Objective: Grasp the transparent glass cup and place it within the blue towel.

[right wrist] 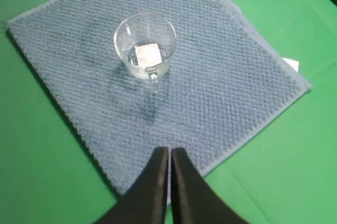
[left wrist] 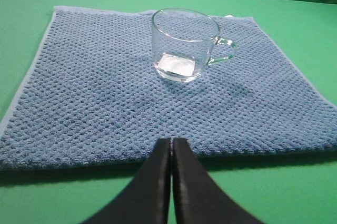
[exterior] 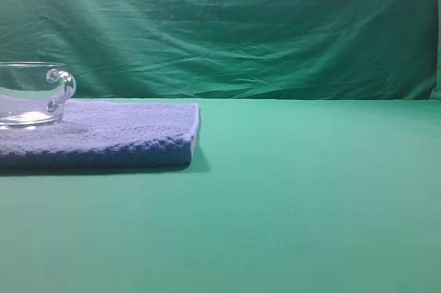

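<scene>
Glass mug [right wrist: 145, 50] upright on blue terry towel [right wrist: 221, 87], toward 11 o'clock of centre, handle at 6. Right gripper [right wrist: 169, 153] and left gripper [left wrist: 171, 142] pressed together, empty. Best backed away high, clear of the handle.

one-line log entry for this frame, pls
cup: transparent glass cup upright on blue towel | left gripper: shut, empty, clear of cup | right gripper: shut, empty, above towel's near edge | placement: looks done

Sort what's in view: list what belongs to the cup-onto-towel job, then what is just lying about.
Job:
clear glass cup with loop handle
folded blue terry towel, under the cup

Lying about:
green table cloth
green backdrop cloth
small white tag at the towel's edge
</scene>
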